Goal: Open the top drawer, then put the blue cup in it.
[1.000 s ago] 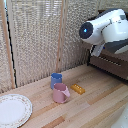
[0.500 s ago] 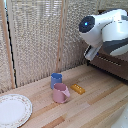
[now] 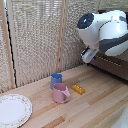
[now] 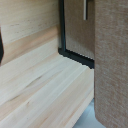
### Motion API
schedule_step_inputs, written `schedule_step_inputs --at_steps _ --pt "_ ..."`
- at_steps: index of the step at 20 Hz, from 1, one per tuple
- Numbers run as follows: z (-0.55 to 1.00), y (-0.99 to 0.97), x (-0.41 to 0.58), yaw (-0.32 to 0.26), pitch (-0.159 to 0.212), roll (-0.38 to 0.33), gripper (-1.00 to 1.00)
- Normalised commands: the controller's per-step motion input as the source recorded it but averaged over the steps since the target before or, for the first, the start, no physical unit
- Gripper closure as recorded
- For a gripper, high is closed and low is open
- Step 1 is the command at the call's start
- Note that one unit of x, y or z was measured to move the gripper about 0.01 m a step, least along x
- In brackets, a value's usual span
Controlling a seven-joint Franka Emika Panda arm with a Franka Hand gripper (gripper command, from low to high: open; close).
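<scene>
One small blue cup (image 3: 56, 79) with a round open mouth is standing upright on the light wooden table top (image 3: 95, 107), just behind and nearly touching one slightly larger pink cup (image 3: 61, 93). One small orange block (image 3: 77, 89) is lying just beside them toward the exterior view's right. One white plate (image 3: 13, 110) is sitting well apart at the exterior view's left. The white robot arm (image 3: 102, 31) is hanging above the dark brown dresser (image 3: 111, 64); its gripper's fingers are not showing, so whether they are apart is unclear.
</scene>
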Motion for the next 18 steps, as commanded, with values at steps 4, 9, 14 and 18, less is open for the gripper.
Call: schedule_step_inputs --at_steps 4,9,14,18 --pt "0.25 0.17 0.655 -0.144 0.092 0.178 -1.0" --pt "0.29 0.18 0.643 -0.144 0.093 0.17 -1.0" --pt "0.32 0.14 0.519 -0.188 0.085 0.159 -1.0" --pt "0.28 0.08 0.356 -0.234 0.089 0.189 -1.0"
